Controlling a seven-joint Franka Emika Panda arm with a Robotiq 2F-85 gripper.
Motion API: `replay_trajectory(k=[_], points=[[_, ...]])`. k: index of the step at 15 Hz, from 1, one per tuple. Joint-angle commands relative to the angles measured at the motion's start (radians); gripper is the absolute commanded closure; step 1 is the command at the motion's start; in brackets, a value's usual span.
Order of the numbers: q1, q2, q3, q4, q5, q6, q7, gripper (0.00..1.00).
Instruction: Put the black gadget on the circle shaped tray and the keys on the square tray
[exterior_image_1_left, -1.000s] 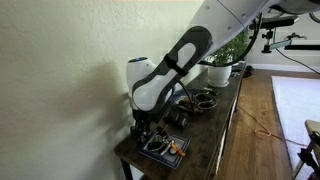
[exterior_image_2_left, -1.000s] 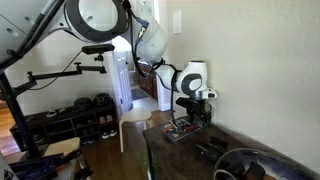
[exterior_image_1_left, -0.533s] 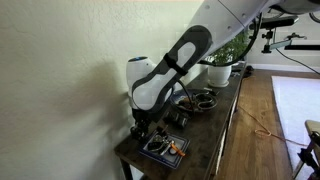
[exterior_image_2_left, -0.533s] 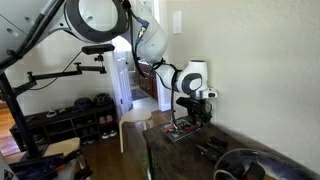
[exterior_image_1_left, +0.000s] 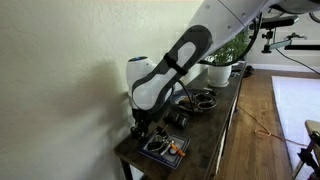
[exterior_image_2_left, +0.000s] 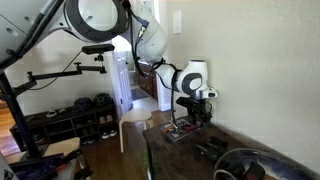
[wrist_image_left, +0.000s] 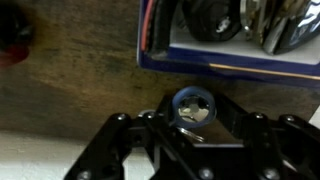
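Note:
My gripper hangs low over the wooden table just beside the square tray. It is shut on the keys, a small silvery cluster with a blue-rimmed round piece and a thin wire ring. The square tray lies at the table's end under the arm, with an orange item and dark things in it; it also shows in an exterior view. The black gadget lies on the table between the trays. The circle shaped tray sits farther along.
The narrow wooden table runs along a wall. A white plant pot stands at its far end. A blurred red thing lies on the table near the gripper. Stands and a shoe rack fill the floor beside.

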Motion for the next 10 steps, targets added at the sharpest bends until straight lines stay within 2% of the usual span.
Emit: replay_trajectory(k=[1, 10], points=[[-0.005, -0.056, -0.005, -0.06, -0.011, 0.029, -0.015, 0.75], [-0.012, -0.117, -0.006, -0.124, -0.012, 0.077, -0.022, 0.75]])
